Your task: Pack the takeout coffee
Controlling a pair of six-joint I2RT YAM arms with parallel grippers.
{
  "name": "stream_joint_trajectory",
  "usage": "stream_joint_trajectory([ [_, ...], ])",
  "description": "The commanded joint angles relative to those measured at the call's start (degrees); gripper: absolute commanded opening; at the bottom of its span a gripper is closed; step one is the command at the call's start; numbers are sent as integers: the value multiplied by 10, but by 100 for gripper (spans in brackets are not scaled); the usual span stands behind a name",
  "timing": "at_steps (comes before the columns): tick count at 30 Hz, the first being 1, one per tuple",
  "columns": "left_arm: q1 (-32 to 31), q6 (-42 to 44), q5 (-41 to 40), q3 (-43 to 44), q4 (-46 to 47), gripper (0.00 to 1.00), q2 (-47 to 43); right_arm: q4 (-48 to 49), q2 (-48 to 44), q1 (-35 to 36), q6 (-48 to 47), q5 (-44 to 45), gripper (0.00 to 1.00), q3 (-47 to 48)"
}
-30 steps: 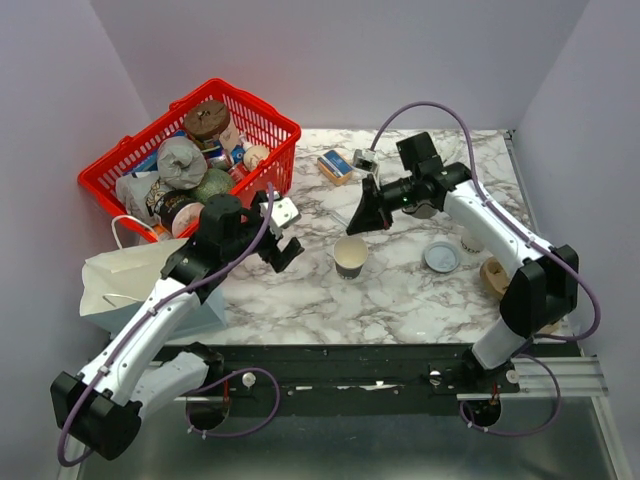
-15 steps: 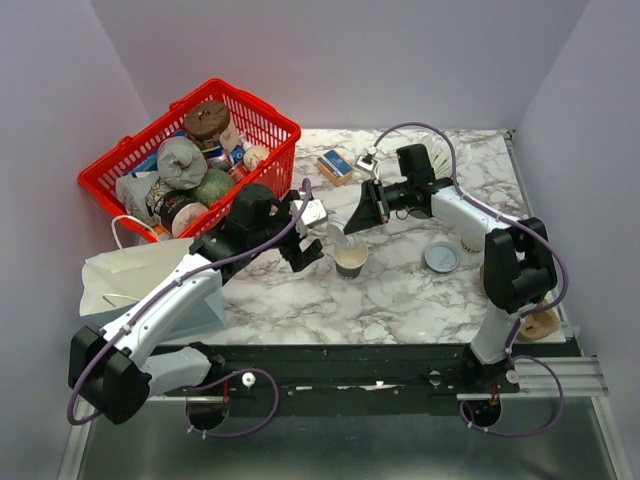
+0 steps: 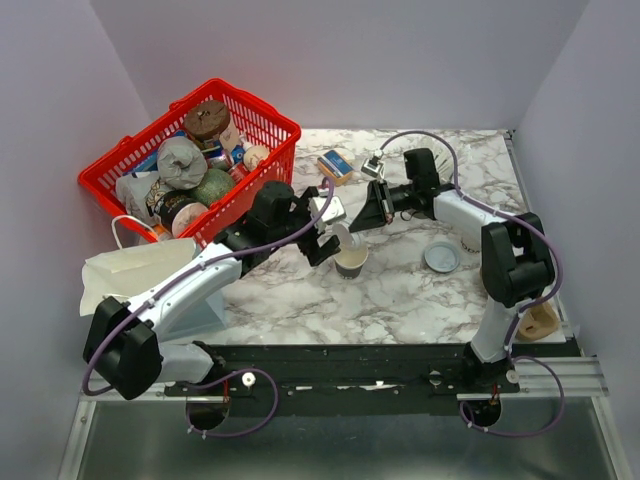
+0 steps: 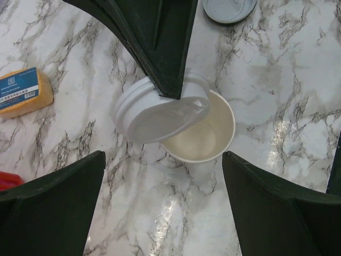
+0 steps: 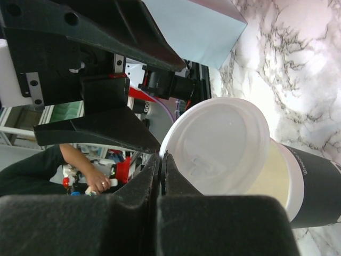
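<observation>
1. I'm looking down on a white marble-patterned tabletop with grey veins [image 3: 400, 295], which fills the middle of the overhead view.
2. Plain pale lilac walls close it in on three sides: a back wall [image 3: 350, 60], a left wall [image 3: 40, 120] and a right wall [image 3: 600, 120].
3. A black metal rail [image 3: 350, 365] runs along the table's near edge, with a ribbed silver aluminium bar [image 3: 575, 372] at its right end.
4. Below the rail I see a dull grey metal surface [image 3: 380, 445].
5. The light is soft and even, and in the left wrist view the tabletop shows glossy bright patches.
</observation>
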Motion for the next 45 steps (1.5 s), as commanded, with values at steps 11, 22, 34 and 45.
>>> stream_joint_trajectory([
  [11, -3, -64, -7, 41, 72, 98, 61, 12, 5, -10, 27, -11, 9, -31],
  [22, -3, -71, 7, 49, 75, 98, 77, 11, 2, -23, 32, 5, 15, -47],
  [34, -5, -80, 14, 22, 95, 98, 74, 10, -6, -23, 33, 14, 24, -64],
  [45, -11, -80, 30, 23, 88, 98, 79, -2, -8, -32, 26, 32, 32, -63],
])
